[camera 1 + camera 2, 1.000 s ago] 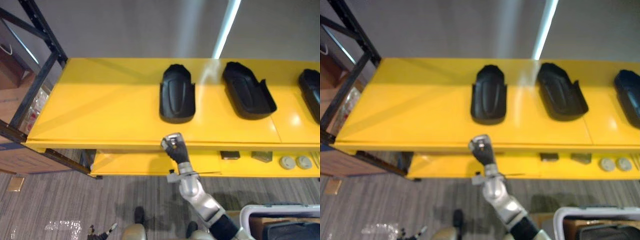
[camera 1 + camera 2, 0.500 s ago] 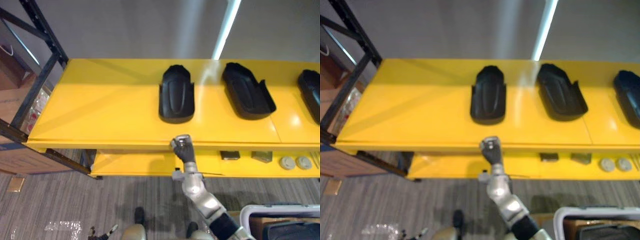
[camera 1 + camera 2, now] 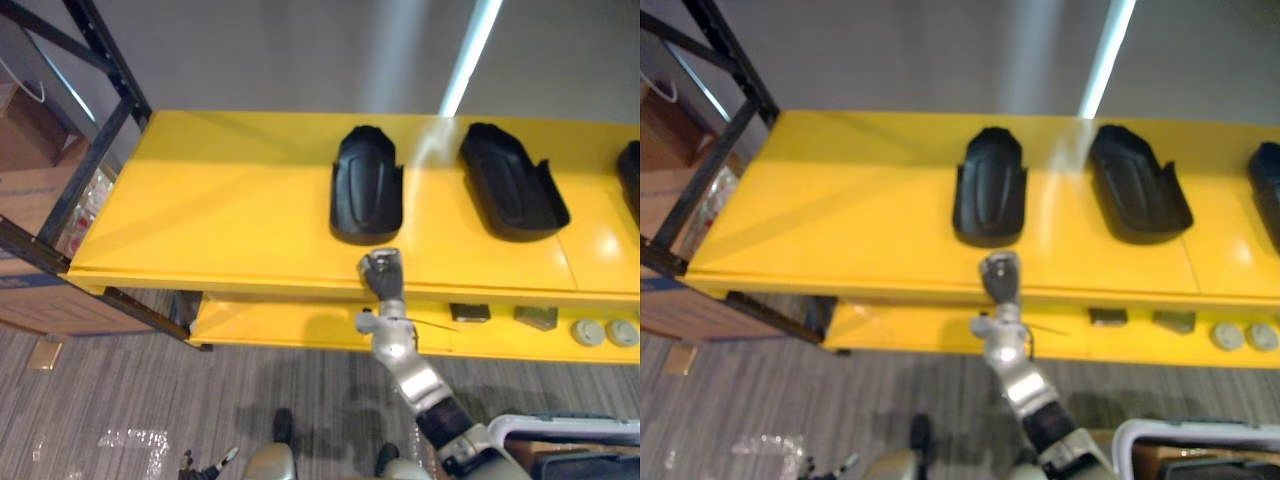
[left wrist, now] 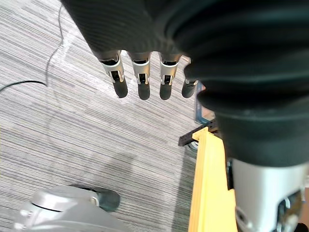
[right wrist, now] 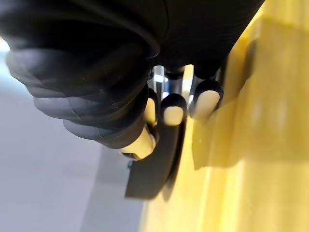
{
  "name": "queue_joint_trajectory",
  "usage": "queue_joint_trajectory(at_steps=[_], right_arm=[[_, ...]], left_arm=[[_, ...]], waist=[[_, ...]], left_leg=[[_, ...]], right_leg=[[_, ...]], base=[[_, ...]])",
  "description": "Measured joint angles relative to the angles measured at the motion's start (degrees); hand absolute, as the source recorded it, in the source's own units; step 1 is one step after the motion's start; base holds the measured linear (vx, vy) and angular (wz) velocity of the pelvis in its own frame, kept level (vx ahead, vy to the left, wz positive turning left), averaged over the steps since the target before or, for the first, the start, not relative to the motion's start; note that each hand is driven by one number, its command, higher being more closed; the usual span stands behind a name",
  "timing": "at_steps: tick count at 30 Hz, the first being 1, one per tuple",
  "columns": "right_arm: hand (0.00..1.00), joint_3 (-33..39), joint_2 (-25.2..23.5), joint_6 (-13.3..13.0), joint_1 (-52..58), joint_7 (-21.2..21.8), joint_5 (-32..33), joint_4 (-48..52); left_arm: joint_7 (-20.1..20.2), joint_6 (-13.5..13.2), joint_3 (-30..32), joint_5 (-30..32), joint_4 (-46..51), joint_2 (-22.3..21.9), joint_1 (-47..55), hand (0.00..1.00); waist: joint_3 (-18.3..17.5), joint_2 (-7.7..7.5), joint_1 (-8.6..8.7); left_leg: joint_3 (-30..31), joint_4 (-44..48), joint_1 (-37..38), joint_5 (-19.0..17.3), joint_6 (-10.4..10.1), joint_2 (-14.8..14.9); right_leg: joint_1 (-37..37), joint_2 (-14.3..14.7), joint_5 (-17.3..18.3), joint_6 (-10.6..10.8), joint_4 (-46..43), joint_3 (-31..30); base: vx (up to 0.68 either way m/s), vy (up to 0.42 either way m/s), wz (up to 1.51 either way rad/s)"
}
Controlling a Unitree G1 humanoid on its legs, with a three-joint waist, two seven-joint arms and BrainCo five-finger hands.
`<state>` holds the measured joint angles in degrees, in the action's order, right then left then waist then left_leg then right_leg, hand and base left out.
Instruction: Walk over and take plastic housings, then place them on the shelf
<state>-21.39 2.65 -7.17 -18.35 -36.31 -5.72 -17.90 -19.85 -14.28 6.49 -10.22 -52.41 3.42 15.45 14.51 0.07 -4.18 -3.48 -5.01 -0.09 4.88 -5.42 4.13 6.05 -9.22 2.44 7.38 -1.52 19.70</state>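
The right hand (image 3: 382,272), fingers (image 5: 173,115) curled together and empty, sits at the shelf (image 3: 220,220) front edge just beside the nearest housing (image 3: 366,198); the left hand (image 4: 141,72) hangs straight-fingered over the floor (image 4: 72,125).

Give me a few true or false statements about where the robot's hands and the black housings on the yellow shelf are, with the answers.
1. The right hand is at the front edge of the top shelf, just in front of the leftmost housing. True.
2. The left hand holds a housing. False: it hangs over the floor with straight fingers and holds nothing.
3. The second housing lies on the lower shelf. False: it lies on the top shelf; the lower shelf carries small parts.
4. A third housing shows at the top shelf's right end. True.
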Motion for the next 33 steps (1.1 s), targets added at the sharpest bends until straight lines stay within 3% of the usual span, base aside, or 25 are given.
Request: queue_joint_trajectory(at_steps=[12,33], right_arm=[[1.00,1.64,-0.30,1.59,-5.01,0.15,0.63,-3.07],[1.00,4.03,-1.05,5.34,-10.66,-1.50,2.74,-5.50]], left_arm=[[0.26,0.45,0.04,0.13,1.96,-0.02,-0.84,0.00],[0.41,0.65,1.83,1.70,2.24,-0.09,-1.11,0.00]], waist=[[0.57,-0.19,-1.31],[2.40,-0.30,-1.54]], left_leg=[[0.09,0.25,0.01,0.04,-0.01,-0.27],[0.50,0.06,0.18,0.19,0.15,-0.94]], right_leg=[[0.22,-0.23,0.02,0.00,-0.03,0.49],[0.89,-0.85,-0.23,0.43,0.23,0.82]], base=[[0.00,-0.004,0.01],[-0.01,-0.001,0.01]])
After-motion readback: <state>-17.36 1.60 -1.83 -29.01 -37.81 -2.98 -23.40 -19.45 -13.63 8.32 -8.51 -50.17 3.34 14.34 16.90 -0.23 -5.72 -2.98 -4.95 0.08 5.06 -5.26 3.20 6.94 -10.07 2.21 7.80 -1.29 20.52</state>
